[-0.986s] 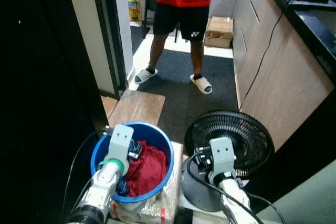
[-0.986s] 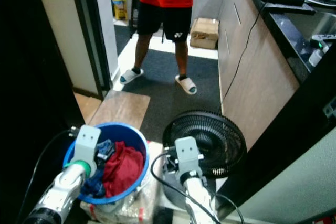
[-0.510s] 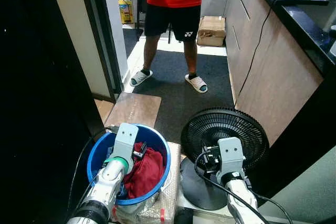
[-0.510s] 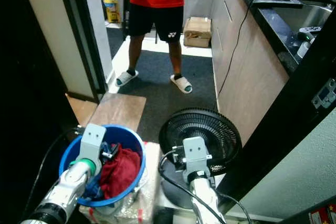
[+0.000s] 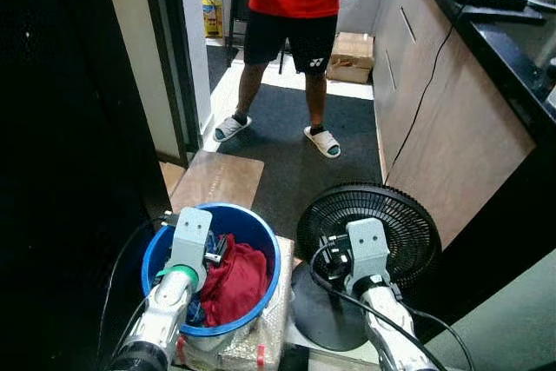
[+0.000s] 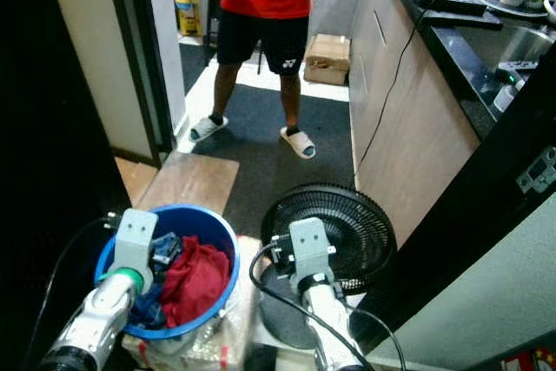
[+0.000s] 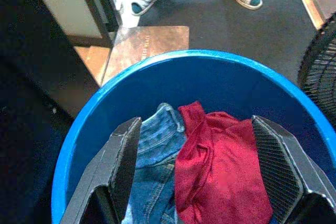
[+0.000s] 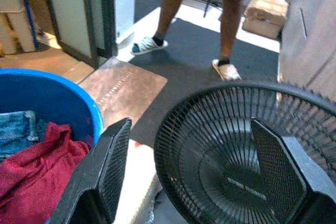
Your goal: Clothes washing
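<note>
The left gripper (image 7: pixel 197 182) hangs with its fingers (image 7: pixel 123 156) spread wide over the blue bucket (image 5: pixel 261 254), holding nothing; between them lie the red garment (image 7: pixel 220 177) and the blue jeans (image 7: pixel 155 156), both still inside. The right gripper (image 8: pixel 189 177) has its fingers (image 8: pixel 113 166) equally wide, empty, aimed at the black floor fan (image 5: pixel 391 232) just right of the bucket. Over the last second the head camera has swung and the whole scene shifted, while both arms kept their pose above the bucket and fan, so no garment has yet been grasped.

The left wrist view shows the jeans and the bucket's inner wall plainly. The eye views show the person (image 5: pixel 295 6) standing far down the corridor and the worktop (image 5: pixel 512 36) on the right.
</note>
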### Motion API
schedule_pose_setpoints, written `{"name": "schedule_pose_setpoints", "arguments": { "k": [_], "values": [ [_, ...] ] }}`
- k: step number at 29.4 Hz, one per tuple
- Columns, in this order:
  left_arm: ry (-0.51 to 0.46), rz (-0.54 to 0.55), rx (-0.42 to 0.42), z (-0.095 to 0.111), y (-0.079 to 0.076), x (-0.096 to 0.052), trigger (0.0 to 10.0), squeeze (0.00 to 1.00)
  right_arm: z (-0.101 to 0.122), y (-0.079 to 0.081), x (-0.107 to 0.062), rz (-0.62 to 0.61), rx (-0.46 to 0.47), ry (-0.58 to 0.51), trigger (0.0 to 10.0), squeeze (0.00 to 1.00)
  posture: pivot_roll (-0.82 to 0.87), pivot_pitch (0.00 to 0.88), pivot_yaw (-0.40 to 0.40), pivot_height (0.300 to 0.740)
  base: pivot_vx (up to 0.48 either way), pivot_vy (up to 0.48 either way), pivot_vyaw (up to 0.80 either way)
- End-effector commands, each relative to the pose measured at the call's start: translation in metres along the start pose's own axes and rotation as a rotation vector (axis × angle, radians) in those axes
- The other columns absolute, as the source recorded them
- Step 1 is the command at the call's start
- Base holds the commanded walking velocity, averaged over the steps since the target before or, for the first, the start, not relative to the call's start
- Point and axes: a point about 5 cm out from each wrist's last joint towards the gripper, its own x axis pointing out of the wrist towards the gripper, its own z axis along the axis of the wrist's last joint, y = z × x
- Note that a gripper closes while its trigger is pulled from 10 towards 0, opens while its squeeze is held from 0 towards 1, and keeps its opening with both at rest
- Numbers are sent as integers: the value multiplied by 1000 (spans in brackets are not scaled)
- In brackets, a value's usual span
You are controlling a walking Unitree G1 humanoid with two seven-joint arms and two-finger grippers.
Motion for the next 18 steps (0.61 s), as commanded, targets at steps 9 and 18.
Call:
{"name": "schedule_pose_setpoints", "arguments": {
  "k": [9,18],
  "values": [
    [-22,7,-5,-1,1,-6,10000,0,12,0,10,24,-15,-37,10000,0,102,6,-37,740,0,0,0],
    [-68,-13,-45,17,-11,1,10000,0,13,-6,10,-11,26,-45,10000,0,79,17,-17,740,0,0,0]
  ]
}}
